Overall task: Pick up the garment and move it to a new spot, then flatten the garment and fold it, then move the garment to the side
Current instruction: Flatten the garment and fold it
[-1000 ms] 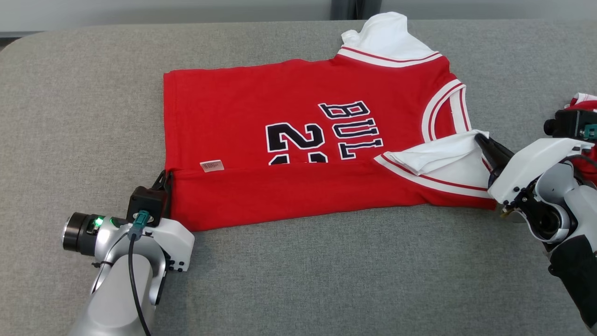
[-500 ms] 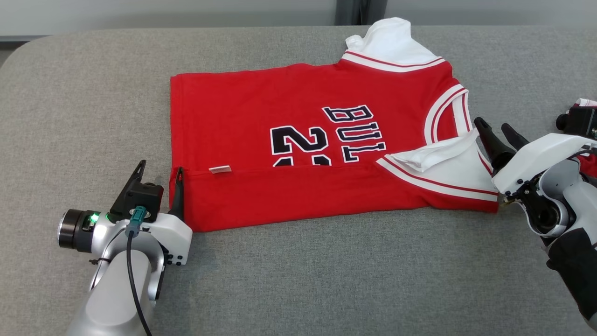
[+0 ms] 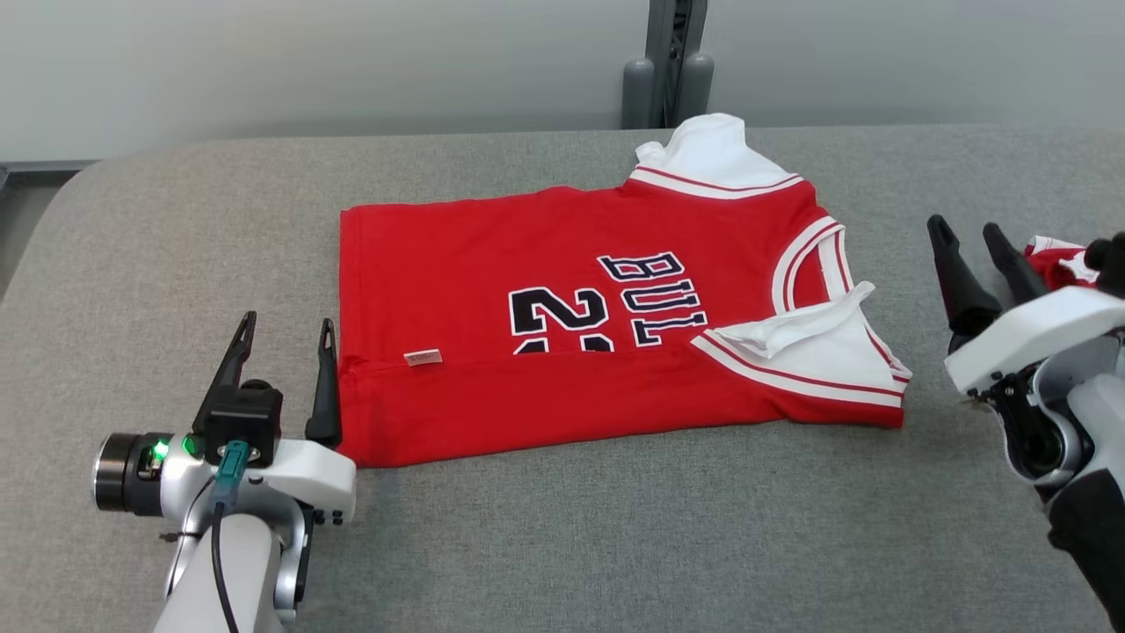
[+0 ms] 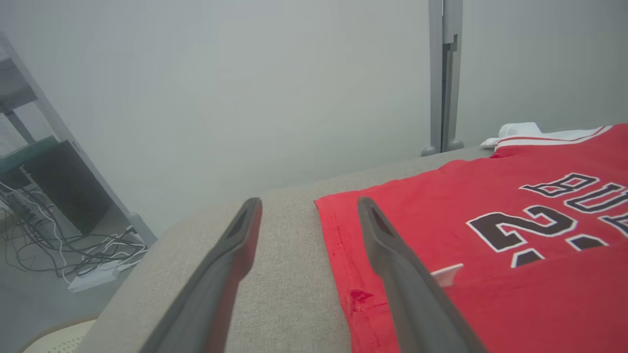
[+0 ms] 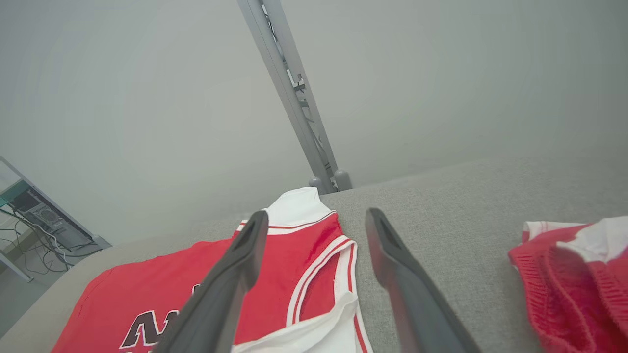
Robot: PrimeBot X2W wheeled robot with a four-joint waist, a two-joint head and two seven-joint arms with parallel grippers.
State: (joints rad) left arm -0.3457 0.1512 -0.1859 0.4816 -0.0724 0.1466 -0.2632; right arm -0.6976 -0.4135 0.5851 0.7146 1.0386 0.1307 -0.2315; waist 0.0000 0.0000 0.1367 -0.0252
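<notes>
The garment (image 3: 545, 299) is a red jersey with white sleeves and black lettering, lying flat on the grey table (image 3: 615, 545) with its near edge folded over. My left gripper (image 3: 283, 328) stands open just off the jersey's left hem, holding nothing. My right gripper (image 3: 967, 234) is open to the right of the folded white sleeve, apart from the cloth. In the left wrist view the garment (image 4: 490, 235) lies beside and under the right finger of the left gripper (image 4: 308, 206). The right wrist view shows the right gripper (image 5: 316, 218) to the right of the garment (image 5: 294, 255), beyond its neck end.
A second red and white piece of clothing (image 5: 574, 274) lies bunched on the table at the far right, behind my right gripper (image 3: 1055, 259). A grey metal post (image 3: 672, 61) rises behind the table's far edge. Open table surface lies in front of the jersey.
Both grippers have let go of the jersey, opened and drawn back from it. The camera has tilted up, so the scene sits lower in the picture.
</notes>
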